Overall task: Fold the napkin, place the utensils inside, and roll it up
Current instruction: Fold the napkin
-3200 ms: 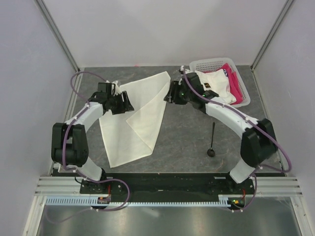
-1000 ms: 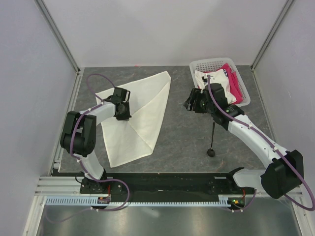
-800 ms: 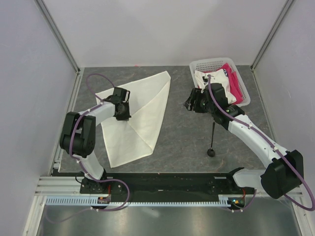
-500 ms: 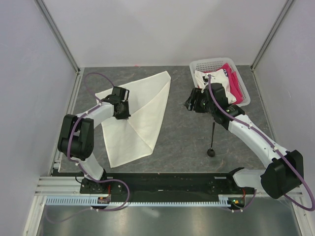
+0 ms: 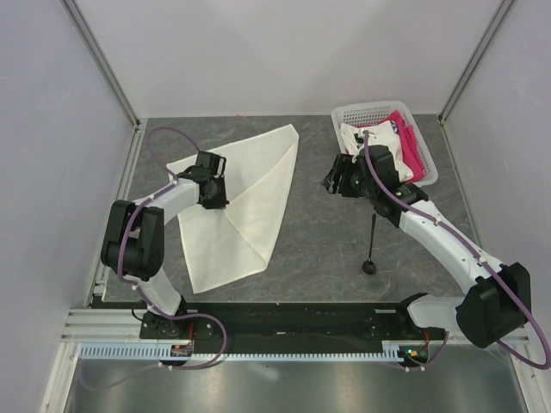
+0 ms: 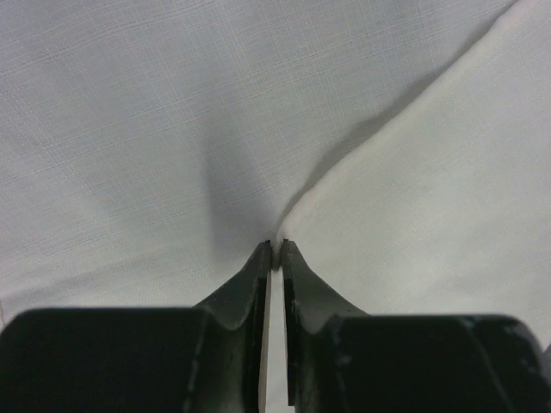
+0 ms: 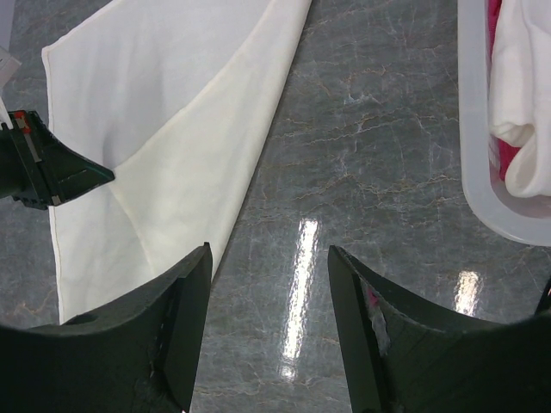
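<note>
Napkin [image 5: 245,206]: thin cream weave, folded into long triangle, on left half of grey marbled table [image 5: 318,258], tip pointing far-right. Left gripper [image 6: 276,249] at flap edge, jaws a slit apart; pinching or not, cannot tell. Spoon [image 5: 372,243]: slim, black, handle pointing away. Right gripper [image 7: 269,255] spread wide, empty.

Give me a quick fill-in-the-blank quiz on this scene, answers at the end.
1. The pink cloth lies in the white ____.
2. The black spoon lies on the ____ arm's side of the table.
3. The right gripper has its jaws ____, holding nothing.
Answers: basket; right; open.
</note>
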### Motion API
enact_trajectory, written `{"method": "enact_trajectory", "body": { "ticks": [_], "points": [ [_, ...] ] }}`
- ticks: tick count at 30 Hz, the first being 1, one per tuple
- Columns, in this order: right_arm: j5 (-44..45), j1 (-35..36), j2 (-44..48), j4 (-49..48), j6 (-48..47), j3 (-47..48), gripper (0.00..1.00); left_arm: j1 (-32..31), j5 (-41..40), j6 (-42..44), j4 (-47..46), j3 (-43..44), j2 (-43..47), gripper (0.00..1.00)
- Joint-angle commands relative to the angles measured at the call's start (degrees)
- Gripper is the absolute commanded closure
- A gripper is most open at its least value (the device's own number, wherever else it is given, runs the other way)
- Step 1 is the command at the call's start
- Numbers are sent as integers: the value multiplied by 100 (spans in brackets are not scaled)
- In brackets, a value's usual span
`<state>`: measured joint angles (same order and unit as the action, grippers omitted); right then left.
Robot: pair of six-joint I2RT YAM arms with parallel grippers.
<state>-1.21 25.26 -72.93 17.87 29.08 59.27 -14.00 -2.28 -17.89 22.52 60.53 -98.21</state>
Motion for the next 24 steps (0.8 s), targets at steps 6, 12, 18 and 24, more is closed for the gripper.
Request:
{"method": "enact_trajectory", "body": {
  "ticks": [6, 12, 18, 24],
  "points": [
    [77, -29, 103, -38, -78, -47, 36, -33, 193, 154, 59, 108, -101, 81],
    [60, -29, 59, -46, -78, -56, 35, -33, 211, 163, 77, 134, -163, 77],
    [69, -38, 68, -38, -96, -55, 35, -33, 185, 181, 94, 160, -233, 83],
    [60, -38, 59, -38, -96, -73, 35, -33, 97, 216, 86, 196, -269, 90]
  ]
}}
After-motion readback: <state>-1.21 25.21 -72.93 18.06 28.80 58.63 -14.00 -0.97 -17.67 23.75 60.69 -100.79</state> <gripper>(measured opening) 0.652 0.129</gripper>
